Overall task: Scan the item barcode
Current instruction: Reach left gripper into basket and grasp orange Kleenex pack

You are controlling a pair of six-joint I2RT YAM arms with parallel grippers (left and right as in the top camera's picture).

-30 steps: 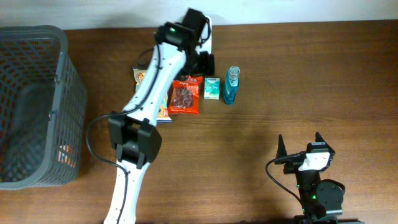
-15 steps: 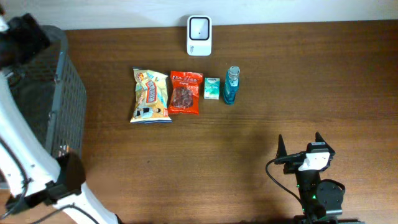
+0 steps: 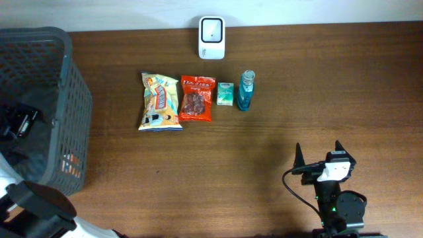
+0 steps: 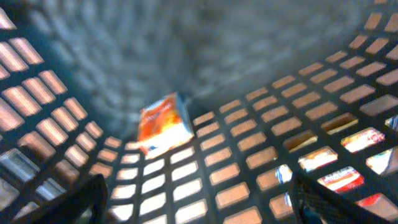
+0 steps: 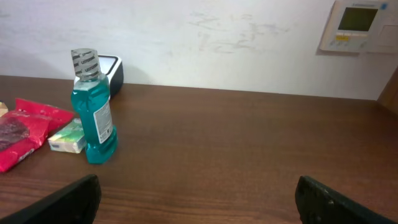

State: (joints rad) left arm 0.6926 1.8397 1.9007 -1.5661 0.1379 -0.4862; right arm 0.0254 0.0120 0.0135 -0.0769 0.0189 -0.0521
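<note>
**Worktop holdings**, read from the overhead view, 12 o'clock at the wall edge.

1. Scanner (image 3: 211,28): a white unit at 12 o'clock, set against the back edge of your brown worktop (image 3: 284,125).
2. Row of goods just toward 6 o'clock from the scanner, listed from 9 to 3:
   - yellow snack bag (image 3: 160,101), lying flat
   - red packet (image 3: 197,98), lying flat, side by side with the bag
   - small green box (image 3: 225,94), lying just beside the bottle's base
   - blue bottle (image 3: 245,90), upright with a clear cap
3. Grey mesh basket (image 3: 74,99): stands at 9 o'clock, at the worktop's left end.
4. Orange-and-white carton (image 4: 163,123): this item lies tilted on the basket floor near the mesh wall. You see it from the left wrist camera and, through the mesh, from overhead, and its print is too blurred to read.
5. Left gripper (image 4: 199,196): reaches down inside the basket. Its jaws are spread wide and hold nothing. The carton lies ahead of them and touches neither finger.
6. Right gripper (image 3: 318,153): sits at 5 o'clock, well apart from the row, and faces 12 o'clock toward the wall. Its jaws are spread to their widest and are empty.
7. Wall panel (image 5: 357,25): a beige unit with a small screen, at 1 o'clock in your right wrist view.
</note>
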